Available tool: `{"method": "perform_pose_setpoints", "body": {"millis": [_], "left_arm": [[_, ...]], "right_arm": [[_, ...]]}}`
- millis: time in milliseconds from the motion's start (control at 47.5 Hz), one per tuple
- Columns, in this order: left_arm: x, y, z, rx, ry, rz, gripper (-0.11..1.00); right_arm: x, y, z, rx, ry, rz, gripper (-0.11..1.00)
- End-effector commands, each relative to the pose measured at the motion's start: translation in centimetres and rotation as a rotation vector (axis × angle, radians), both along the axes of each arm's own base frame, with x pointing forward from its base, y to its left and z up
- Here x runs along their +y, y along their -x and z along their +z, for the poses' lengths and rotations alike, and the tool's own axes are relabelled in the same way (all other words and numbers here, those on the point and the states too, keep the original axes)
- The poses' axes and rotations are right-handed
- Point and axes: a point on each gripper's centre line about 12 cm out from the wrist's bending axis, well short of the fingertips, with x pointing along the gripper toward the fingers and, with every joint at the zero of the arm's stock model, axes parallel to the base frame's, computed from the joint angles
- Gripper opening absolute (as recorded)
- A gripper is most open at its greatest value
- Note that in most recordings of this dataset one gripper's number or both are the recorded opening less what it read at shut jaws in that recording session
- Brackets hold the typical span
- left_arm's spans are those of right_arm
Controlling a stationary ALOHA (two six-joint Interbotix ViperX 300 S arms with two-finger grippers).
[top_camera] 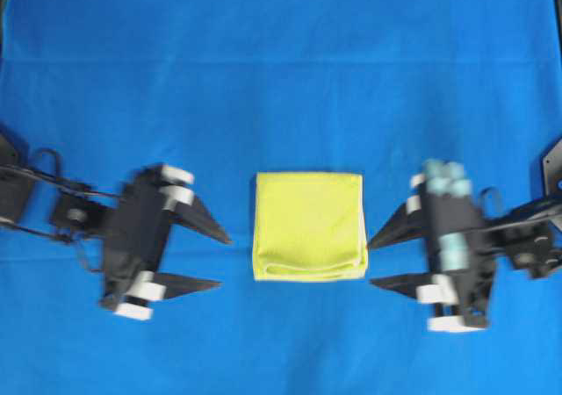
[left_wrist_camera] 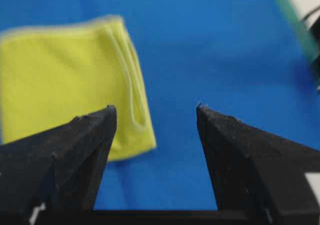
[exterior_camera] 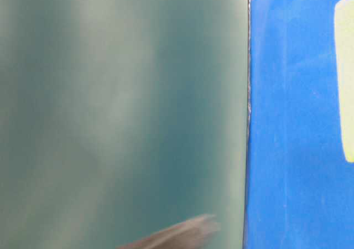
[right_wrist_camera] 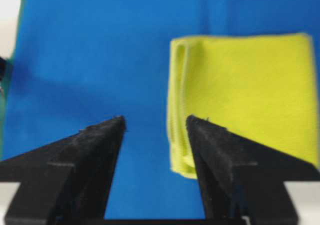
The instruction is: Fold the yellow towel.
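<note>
Overhead view: the yellow towel [top_camera: 309, 226] lies folded into a compact square near the middle of the blue cloth [top_camera: 281, 61] that covers the worktop, a little toward its front edge. You can see the stacked layers along the towel's front edge and at its front right corner.

Your left gripper [top_camera: 224, 260] sits to the left of the towel, jaws spread wide and holding nothing; its nearer tip is close to the towel's left edge but apart from it. Your right gripper [top_camera: 370, 262] mirrors it on the right, jaws likewise wide and empty, its upper tip just beside the towel's right edge.

Wrist views: each pair of black fingers [left_wrist_camera: 80, 150] frames blue cloth and an edge of the towel, with the rest of the towel ahead and off to one side.

Table-level view: only a sliver of the towel shows at the right border.
</note>
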Motion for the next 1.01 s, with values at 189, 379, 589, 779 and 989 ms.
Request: {"method": "perform_pose_setpoints", "body": {"millis": [189, 379, 589, 779, 989], "left_arm": [[2.5, 5.5, 4.7, -0.216, -0.047, 0.002, 0.62], [4.3, 9.7, 5.2, -0.309, -0.052, 0.030, 0.62], [6.3, 13.2, 2.6, -0.343, -0.055, 0.097, 0.61], [8.0, 16.1, -0.2, -0.382, -0.054, 0.177, 0.61], [8.9, 17.5, -2.7, -0.374, -0.039, 0.237, 0.61]], "right_arm": [[-3.7, 5.4, 4.1, -0.208, 0.042, -0.019, 0.58], [-5.9, 9.1, 3.7, -0.308, 0.055, -0.042, 0.58], [-7.9, 12.0, 1.2, -0.405, 0.048, -0.078, 0.58], [-9.4, 13.7, -1.8, -0.447, 0.052, -0.137, 0.58], [-9.9, 14.2, -4.4, -0.432, 0.053, -0.154, 0.58]]}}
